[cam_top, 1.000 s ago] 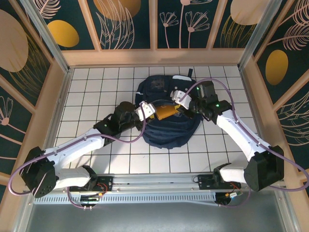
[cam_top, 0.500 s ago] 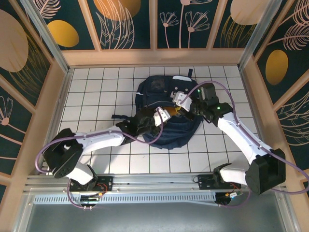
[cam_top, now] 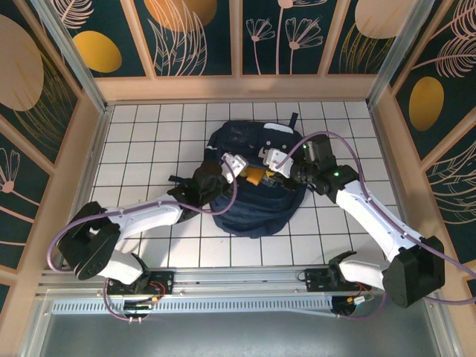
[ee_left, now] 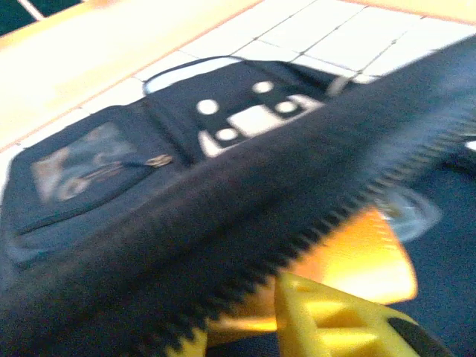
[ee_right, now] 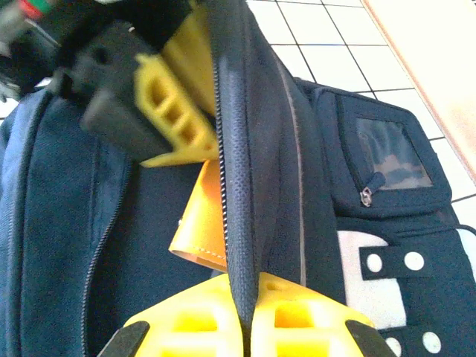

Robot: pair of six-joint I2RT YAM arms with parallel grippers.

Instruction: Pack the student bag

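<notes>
White-tiled tabletop [cam_top: 149,134], boxed in by wooden rails and dark panels printed with gold discs and pale flowers. Lying at its middle: the student bag [cam_top: 253,204], navy, slumped and rounded, main mouth unzipped.

Mid-packing, by the look of it: getting an orange-yellow packet [ee_right: 199,223] down into the bag's open compartment. Right gripper [ee_right: 244,316] clenched on the bag's zip edge [ee_right: 232,178], pinching the flap from both sides with yellow ribbed fingers and lifting it. Left gripper [cam_top: 234,163] reaching into the bag's mouth from the opposite side, just beside the packet. Partly open, not clamped, with one yellow finger [ee_left: 327,320] in close view and the rest blurred.

Next, probably: hold the flap raised and taut, push the packet deeper under the zip line until clear of the teeth, then withdraw without snagging.

Woven navy cloth, soft and floppy. Coarse black zip teeth along a folded rim. Smooth, glossy, flat packet with a squared corner. On the bag's front, a small zipped pocket with a greyish window [ee_right: 390,156], and white strips [ee_right: 372,279] dotted with round spots
</notes>
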